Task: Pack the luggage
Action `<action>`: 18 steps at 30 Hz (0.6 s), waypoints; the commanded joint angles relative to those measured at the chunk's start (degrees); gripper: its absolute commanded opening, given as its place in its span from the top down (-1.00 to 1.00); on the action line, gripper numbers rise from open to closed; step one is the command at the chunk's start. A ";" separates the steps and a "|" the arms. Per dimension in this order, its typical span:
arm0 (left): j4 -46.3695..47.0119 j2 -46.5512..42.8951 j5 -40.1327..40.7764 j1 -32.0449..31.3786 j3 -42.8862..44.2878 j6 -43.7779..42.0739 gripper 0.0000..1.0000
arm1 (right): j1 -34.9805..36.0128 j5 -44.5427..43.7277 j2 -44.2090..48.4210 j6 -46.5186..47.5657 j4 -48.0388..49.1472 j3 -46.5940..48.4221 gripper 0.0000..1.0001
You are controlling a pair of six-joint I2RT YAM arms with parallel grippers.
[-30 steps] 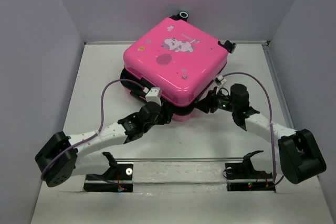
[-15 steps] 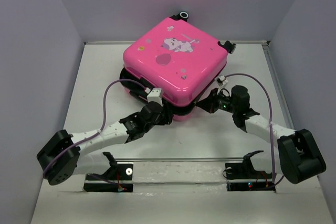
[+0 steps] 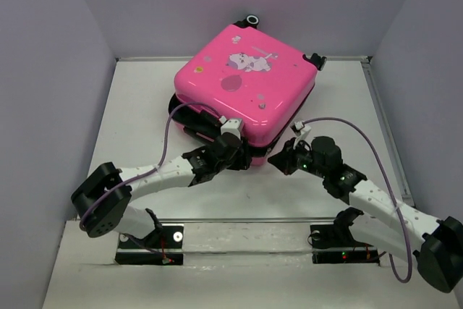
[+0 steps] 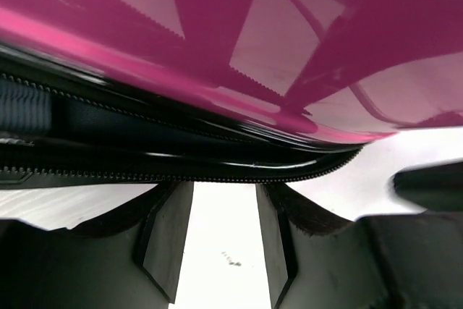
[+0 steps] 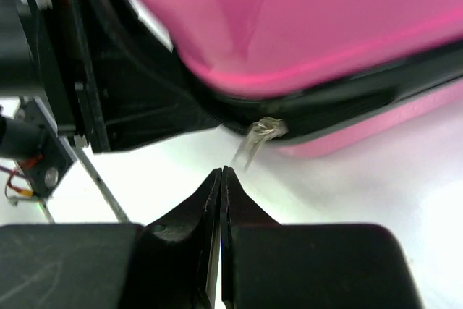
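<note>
The luggage point(image 3: 246, 81), a hot-pink hard-shell suitcase with a cartoon print, lies flat in the middle of the table with its lid lowered over the lower shell; a dark gap shows along the near left edge. My left gripper point(image 3: 242, 151) is open at the suitcase's near corner. In the left wrist view its fingers point(image 4: 170, 229) reach up to the black zip track point(image 4: 181, 175) under the pink shell point(image 4: 289, 48), with bare table between them. My right gripper point(image 3: 278, 158) is shut and empty. Its tips point(image 5: 221, 171) sit just short of a metal zip pull point(image 5: 255, 137) hanging at the seam.
The table is walled at the back and both sides. Black wheels point(image 3: 316, 61) and a handle part point(image 3: 252, 19) stick out at the suitcase's far side. Purple cables loop from both wrists. Two black mounts point(image 3: 148, 240) sit at the near edge.
My left gripper has slid right along the suitcase's near edge to its near corner. My right gripper has drawn back toward that corner. The suitcase has shifted slightly.
</note>
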State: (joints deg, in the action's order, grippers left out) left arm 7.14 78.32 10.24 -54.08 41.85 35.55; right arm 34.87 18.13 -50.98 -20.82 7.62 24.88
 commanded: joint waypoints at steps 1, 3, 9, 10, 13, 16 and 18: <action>12.02 2.01 3.91 1.35 7.11 -1.19 -0.04 | 3.80 -10.38 0.80 -2.30 -10.42 0.51 0.87; 12.02 1.66 3.91 1.35 6.41 -1.01 -0.04 | 3.80 -13.73 0.88 -2.38 -11.74 1.65 0.86; 11.32 -1.51 4.17 1.35 3.51 -0.75 -0.04 | 3.80 -17.52 -2.90 -1.33 -13.42 5.52 -0.04; 10.89 -2.03 4.09 1.35 2.90 -0.75 -0.04 | 3.80 -17.43 -3.16 -1.33 -12.98 5.87 -0.13; 10.53 -3.00 4.52 1.35 1.84 -1.18 -0.04 | 3.80 -17.69 -2.90 -0.37 -11.49 5.97 -0.18; 10.09 -3.62 5.23 1.35 0.96 -1.53 -0.04 | 3.80 -16.82 -3.24 2.79 -6.59 5.97 -0.23; 9.65 -3.53 5.58 1.35 1.04 -1.71 -0.04 | 3.80 -15.41 -4.38 3.33 -5.16 6.66 -0.24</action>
State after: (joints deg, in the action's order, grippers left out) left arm 9.06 77.47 9.30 -54.26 42.68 34.72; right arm 38.35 2.22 -54.48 -20.86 -4.29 28.32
